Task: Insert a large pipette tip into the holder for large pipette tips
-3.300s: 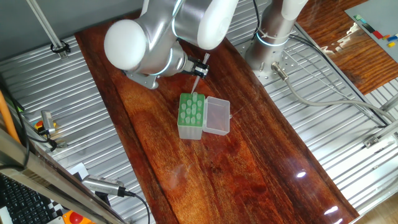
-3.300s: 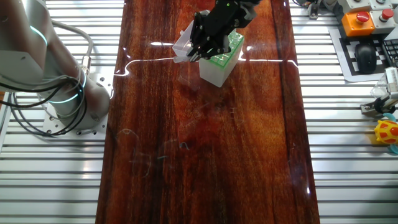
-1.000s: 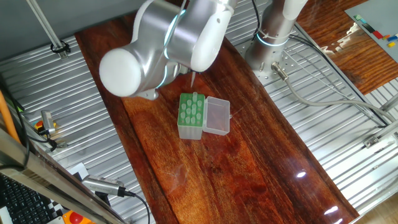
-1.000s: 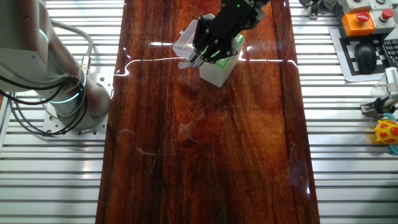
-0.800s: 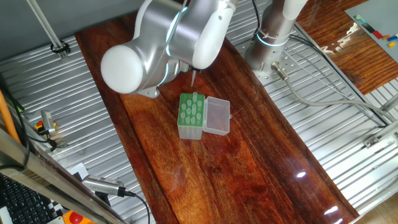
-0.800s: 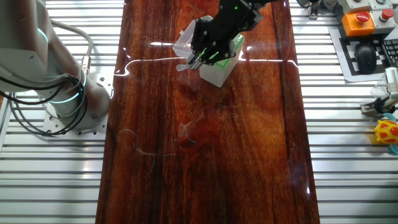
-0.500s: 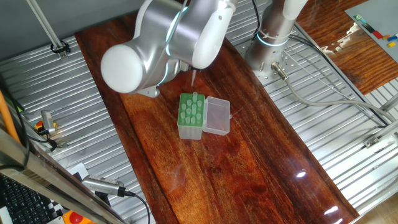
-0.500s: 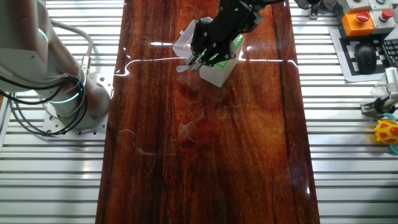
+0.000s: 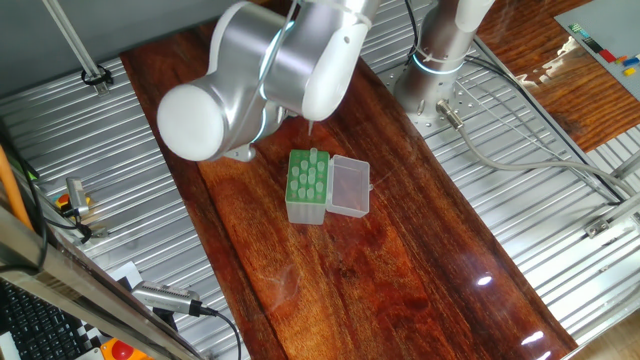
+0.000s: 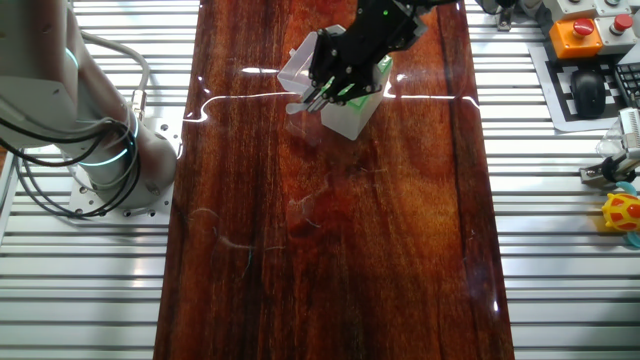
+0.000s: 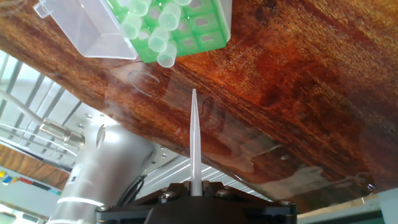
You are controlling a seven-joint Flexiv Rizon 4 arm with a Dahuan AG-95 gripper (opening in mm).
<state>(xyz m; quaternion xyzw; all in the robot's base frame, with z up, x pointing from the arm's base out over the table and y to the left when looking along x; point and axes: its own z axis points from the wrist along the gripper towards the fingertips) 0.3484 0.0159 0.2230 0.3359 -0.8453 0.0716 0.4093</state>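
The large pipette tip (image 11: 195, 140), a thin translucent cone, sticks straight out of my gripper (image 11: 194, 185), which is shut on its wide end. In the hand view its point aims at bare wood just off the near corner of the pale green holder (image 11: 208, 25). Several tips (image 11: 155, 31) sit in the holder's holes, and its clear lid (image 11: 87, 25) lies open beside it. In one fixed view the tip (image 9: 311, 130) hangs just above the far end of the holder (image 9: 306, 187), with the gripper hidden by the arm. In the other fixed view the black gripper (image 10: 325, 92) is over the holder (image 10: 355, 112).
The robot's base (image 9: 435, 70) stands at the table's far right edge. Ribbed metal surfaces (image 9: 120, 200) flank the wooden table (image 9: 420, 260). A keyboard, red buttons and a yellow toy (image 10: 622, 212) lie off to one side.
Since three seconds ago the arm has swung over and now hides the gripper in one fixed view. In the last second the tip has hardly moved above the holder's far end.
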